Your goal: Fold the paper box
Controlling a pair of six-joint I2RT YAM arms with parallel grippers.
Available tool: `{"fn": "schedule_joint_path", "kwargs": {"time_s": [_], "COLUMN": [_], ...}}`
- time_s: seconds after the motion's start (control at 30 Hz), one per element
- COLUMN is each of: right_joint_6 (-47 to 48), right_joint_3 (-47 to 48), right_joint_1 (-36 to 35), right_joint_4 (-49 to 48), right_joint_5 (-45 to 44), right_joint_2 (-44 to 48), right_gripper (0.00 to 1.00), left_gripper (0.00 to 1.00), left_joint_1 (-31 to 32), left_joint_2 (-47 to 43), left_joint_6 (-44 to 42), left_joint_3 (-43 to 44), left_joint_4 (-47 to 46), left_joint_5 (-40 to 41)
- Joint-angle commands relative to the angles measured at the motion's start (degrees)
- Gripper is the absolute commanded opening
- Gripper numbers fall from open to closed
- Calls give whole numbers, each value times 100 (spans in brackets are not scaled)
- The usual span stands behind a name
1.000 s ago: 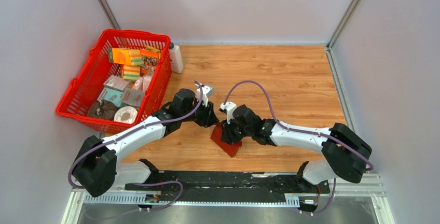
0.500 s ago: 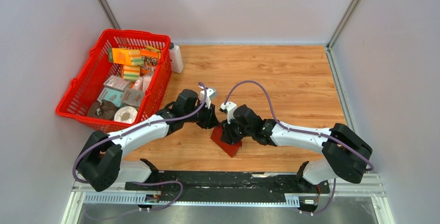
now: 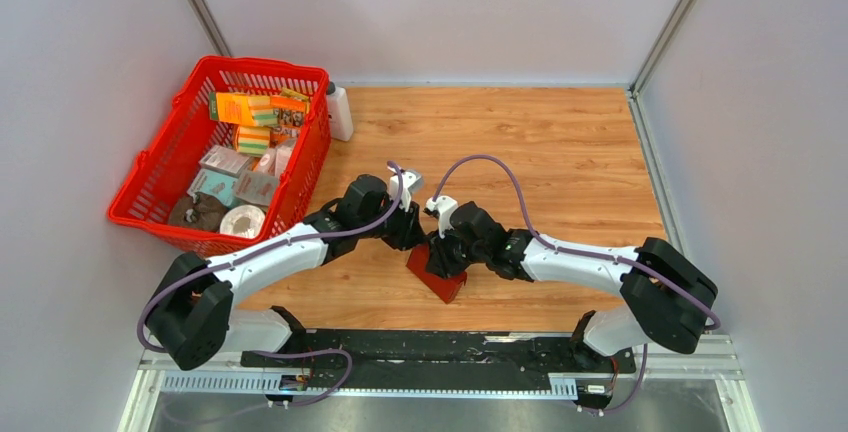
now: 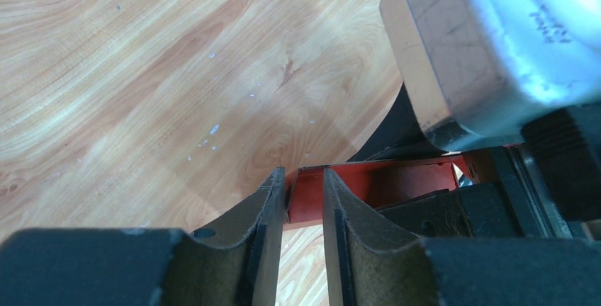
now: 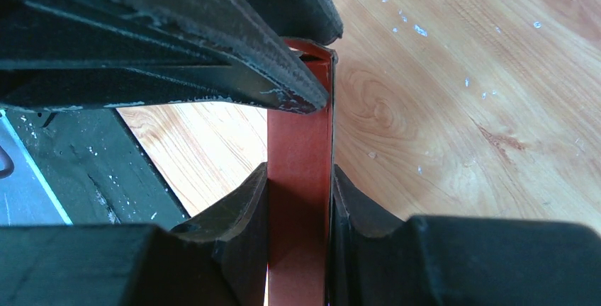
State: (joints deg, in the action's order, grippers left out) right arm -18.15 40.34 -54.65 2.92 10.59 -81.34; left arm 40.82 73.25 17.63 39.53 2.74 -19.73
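The paper box (image 3: pixel 441 279) is a small dark red cardboard box, held just above the wooden table near the middle front. My right gripper (image 3: pixel 440 252) is shut on it; in the right wrist view the box (image 5: pixel 300 136) fills the gap between the fingers of that gripper (image 5: pixel 300 178). My left gripper (image 3: pixel 412 238) nears the box from the left. In the left wrist view its narrow-set tips (image 4: pixel 305 178) sit just short of the box's end (image 4: pixel 383 182). The left gripper's black fingers (image 5: pixel 177 58) cross the top of the right wrist view.
A red mesh basket (image 3: pixel 131 214) full of printed packages stands at the back left. A white bottle (image 3: pixel 339 112) is by its far corner. The black mounting rail (image 3: pixel 430 347) runs along the near edge. Grey walls close in both sides and the back.
My left gripper has shifted right up to the box and its jaws have narrowed just short of the box's end. The right arm and the box have not moved.
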Motion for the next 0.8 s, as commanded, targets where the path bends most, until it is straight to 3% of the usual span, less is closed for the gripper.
{"fn": "schedule_joint_path", "kwargs": {"time_s": [0.0, 0.23, 0.63, 0.77], "right_joint_6": [-22, -4, -4, -4], "right_joint_3": [159, 176, 167, 150], "right_joint_1": [7, -2, -1, -1], "right_joint_4": [-107, -98, -116, -133], "right_joint_5": [-4, -13, 22, 31], "right_joint_2": [13, -13, 22, 30], "right_gripper": [22, 21, 21, 21], "left_gripper": [35, 25, 24, 29], "left_joint_1": [23, 40, 119, 146], "left_joint_2": [-162, -83, -74, -92], "left_joint_6": [-84, -66, -242, -347], "left_joint_3": [292, 292, 187, 213], "left_joint_4": [-169, -248, -20, 112], "left_joint_5": [127, 101, 171, 241]}}
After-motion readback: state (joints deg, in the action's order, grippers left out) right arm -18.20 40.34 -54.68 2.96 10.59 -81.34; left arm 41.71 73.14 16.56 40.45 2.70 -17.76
